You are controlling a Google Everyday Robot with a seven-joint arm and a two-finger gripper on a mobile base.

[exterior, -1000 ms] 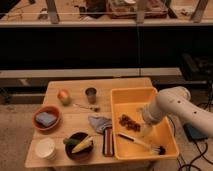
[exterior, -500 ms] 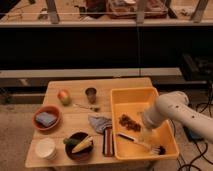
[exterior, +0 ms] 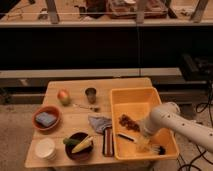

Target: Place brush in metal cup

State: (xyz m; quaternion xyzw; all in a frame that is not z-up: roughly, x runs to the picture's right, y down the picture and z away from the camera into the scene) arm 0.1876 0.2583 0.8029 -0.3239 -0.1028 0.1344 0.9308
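The brush (exterior: 131, 139) lies flat in the front of the yellow bin (exterior: 135, 92), its dark end to the left and its bristle head (exterior: 160, 149) to the right. My white arm reaches in from the right. Its gripper (exterior: 144, 143) is low in the bin, right over the middle of the brush handle, and it stands open; I cannot tell whether it touches the handle. The metal cup (exterior: 91, 94) stands upright on the wooden table (exterior: 75, 122), left of the bin's far corner, well away from the gripper.
An apple (exterior: 63, 96) and a thin utensil (exterior: 86, 106) lie near the cup. A red bowl with a blue sponge (exterior: 46, 118), a white paper cup (exterior: 45, 148), a dark bowl with corn (exterior: 78, 145), a cloth (exterior: 99, 123) and a dark red bar (exterior: 108, 141) fill the table's front. Brown scraps (exterior: 129, 122) lie in the bin.
The arm has come almost straight down, bringing the gripper to just over the brush handle. The brush has not moved.
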